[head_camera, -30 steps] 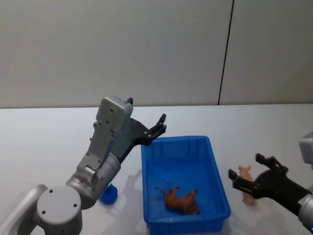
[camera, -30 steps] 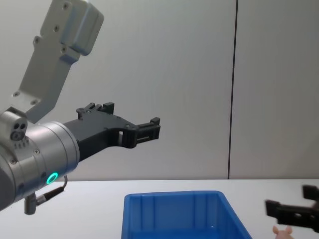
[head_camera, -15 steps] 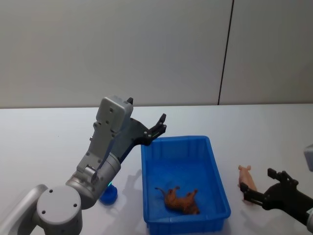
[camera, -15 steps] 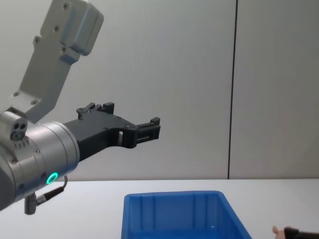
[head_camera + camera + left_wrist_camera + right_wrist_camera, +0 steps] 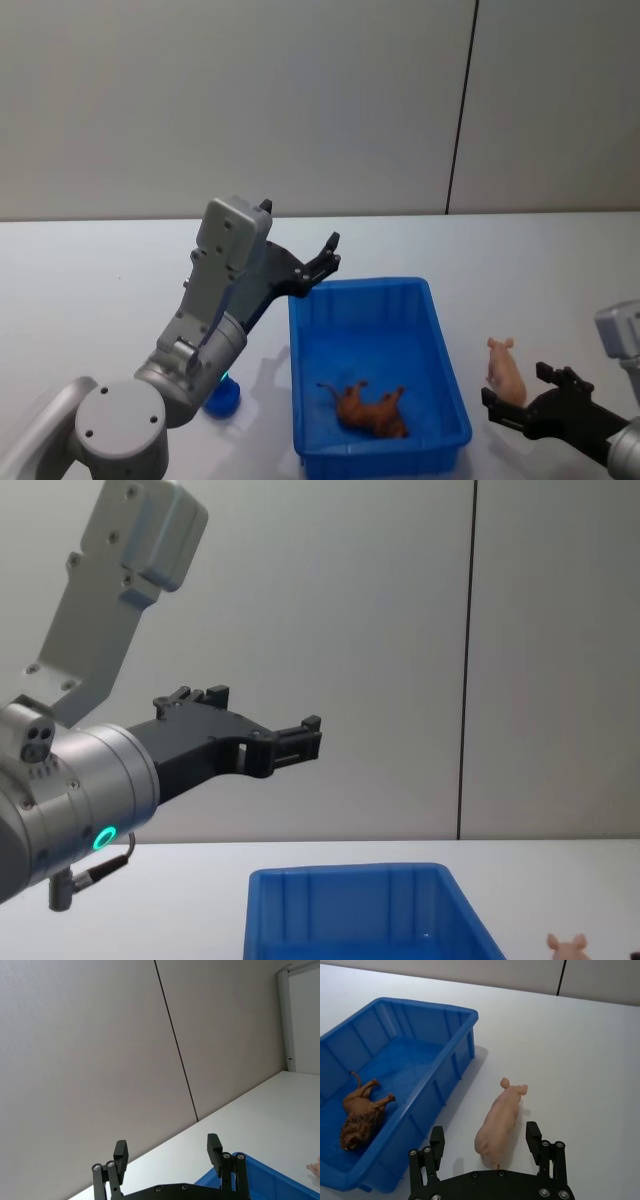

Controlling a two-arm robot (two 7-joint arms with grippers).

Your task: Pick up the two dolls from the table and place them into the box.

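While your right end effector (image 5: 485,1132) sits low over the white counter (image 5: 100,280) with its two fingers spread wide, the pink pig doll (image 5: 498,1121) lies straight ahead of it. The pig's hind end is in the gap between the fingers, with space on both sides, and its snout points away from the end effector. Neither finger touches it. Just to that end effector's left is the blue box (image 5: 362,286), with its long wall running beside the pig but apart from it. A brown lion toy (image 5: 372,408) lies on its side on the box floor, toward the near end. Your left end effector (image 5: 167,1144) hangs high in the air, fingers wide apart and holding nothing. The box's far left corner is below and just ahead of it. Well behind and below that end effector, a round dark blue thing (image 5: 222,398) sits on the counter, partly hidden by your left arm, just off the box's left wall.
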